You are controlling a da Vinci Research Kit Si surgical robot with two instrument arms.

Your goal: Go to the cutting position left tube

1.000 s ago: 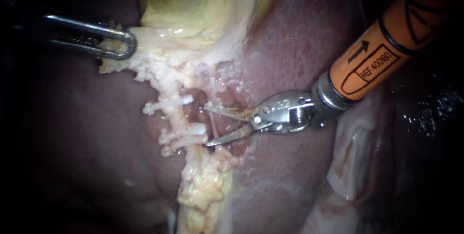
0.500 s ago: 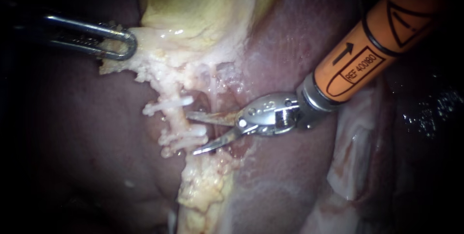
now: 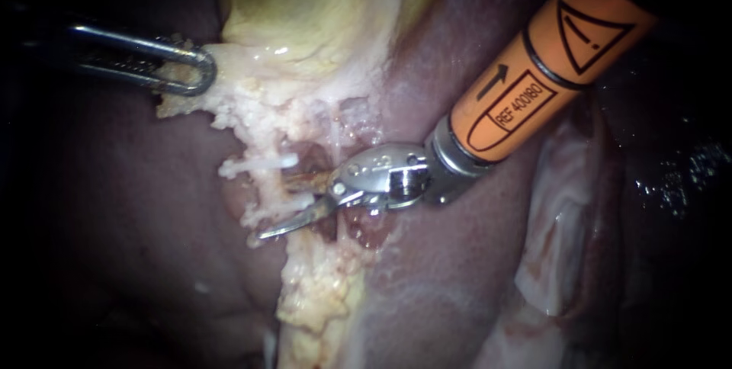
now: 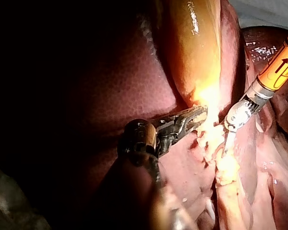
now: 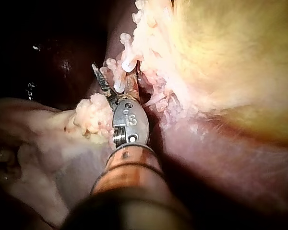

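Holding the gallbladder (image 3: 305, 18) edge clamped in my left instrument (image 3: 187, 68); my right instrument (image 3: 284, 203) has blades spread around the left tube (image 3: 271, 184), between two clips (image 3: 255, 164).

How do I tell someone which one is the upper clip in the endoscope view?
Find the yellow gallbladder at the top and follow the pale tissue strand down from it, past where the left instrument grips it. Two white clips cross the strand; the upper clip sits just above the right instrument's open blades, while the lower clip appears to lie between them.
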